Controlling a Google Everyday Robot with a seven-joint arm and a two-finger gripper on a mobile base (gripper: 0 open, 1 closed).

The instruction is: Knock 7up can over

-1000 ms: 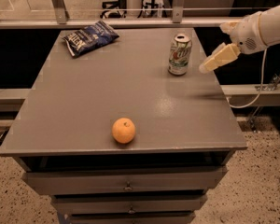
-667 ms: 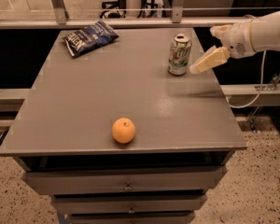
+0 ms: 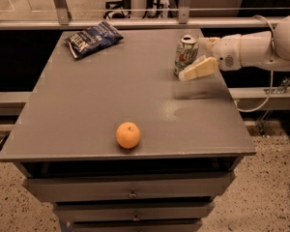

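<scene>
Upright white-silver aluminium 7up can (image 3: 185,55) on grey tabletop (image 3: 130,81); white robot hand (image 3: 197,57), fingers apart, just beside it.

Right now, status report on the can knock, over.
Tool beside 7up can, contact unclear. Can upright, not yet knocked. Nothing between; orange and chip bag well clear.

Nothing readable: green-red markings on the white-silver aluminium soda can (image 3: 185,56) and white print on the dark blue chip bag (image 3: 93,38) defy reading; pincer (image 3: 198,67) just beside that can.
</scene>
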